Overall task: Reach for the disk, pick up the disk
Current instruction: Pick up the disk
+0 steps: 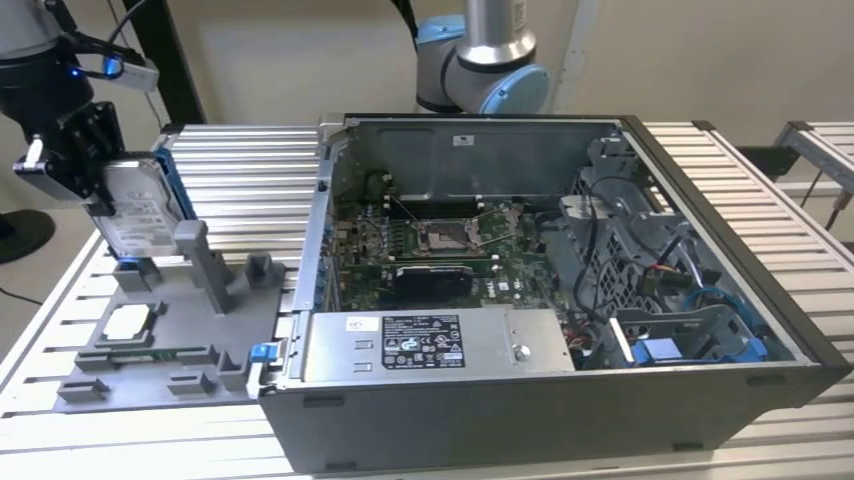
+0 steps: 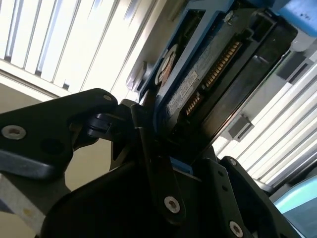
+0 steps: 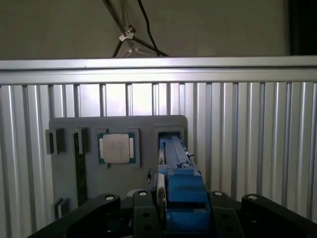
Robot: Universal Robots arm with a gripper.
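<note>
In the exterior view the disk (image 1: 138, 212) stands upright on edge at the left, a silver-grey drive with blue rails. My gripper (image 1: 107, 185) is shut on its upper part. The disk's lower end is at the slot of the grey fixture (image 1: 200, 330); I cannot tell whether it is clear of the slot. Looking down in the first wrist view, the blue rail of the disk (image 3: 181, 186) sits between my black fingers (image 3: 141, 208), above the fixture slot (image 3: 171, 136). The second wrist view shows the disk (image 2: 198, 84) close up, with its connector edge and label, clamped by my gripper (image 2: 181, 153).
An open computer case (image 1: 721, 400) fills the middle and right of the slatted metal table (image 1: 254, 160). On the grey fixture lies a small white-topped chip (image 1: 130, 320), also seen as the chip (image 3: 117, 148). Behind the case stands another arm's base (image 1: 481, 70).
</note>
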